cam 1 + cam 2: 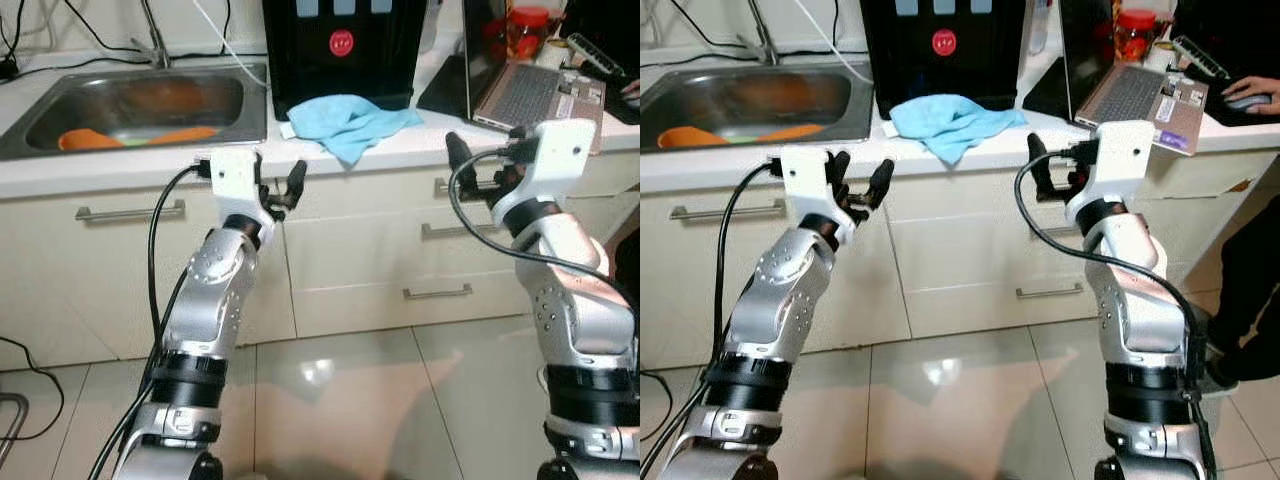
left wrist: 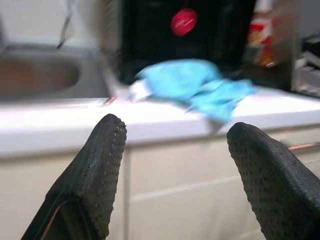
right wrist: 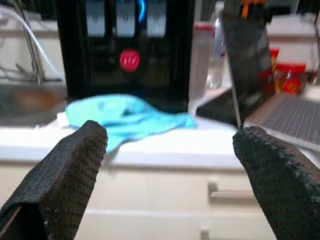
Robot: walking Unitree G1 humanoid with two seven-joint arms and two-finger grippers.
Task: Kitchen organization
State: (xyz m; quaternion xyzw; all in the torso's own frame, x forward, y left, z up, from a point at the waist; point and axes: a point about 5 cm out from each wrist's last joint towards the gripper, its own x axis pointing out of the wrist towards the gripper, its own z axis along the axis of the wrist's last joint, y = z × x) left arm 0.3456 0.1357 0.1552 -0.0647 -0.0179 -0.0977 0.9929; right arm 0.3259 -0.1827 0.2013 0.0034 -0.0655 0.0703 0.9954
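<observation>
Light blue cloth (image 1: 352, 124) is crumpled on the white counter (image 1: 420, 148), one corner hanging over the edge, right in front of the black water dispenser (image 1: 343, 50) and beside the steel sink (image 1: 140, 108) (orange stuff lying in it). Both arms are raised in front of the cabinets: left gripper (image 1: 278, 187) and right gripper (image 1: 480, 168), each with fingers spread wide and holding nothing. The right eye view catches a person's hand (image 1: 1248, 97) on a mouse past the open laptop (image 1: 1137, 92).
</observation>
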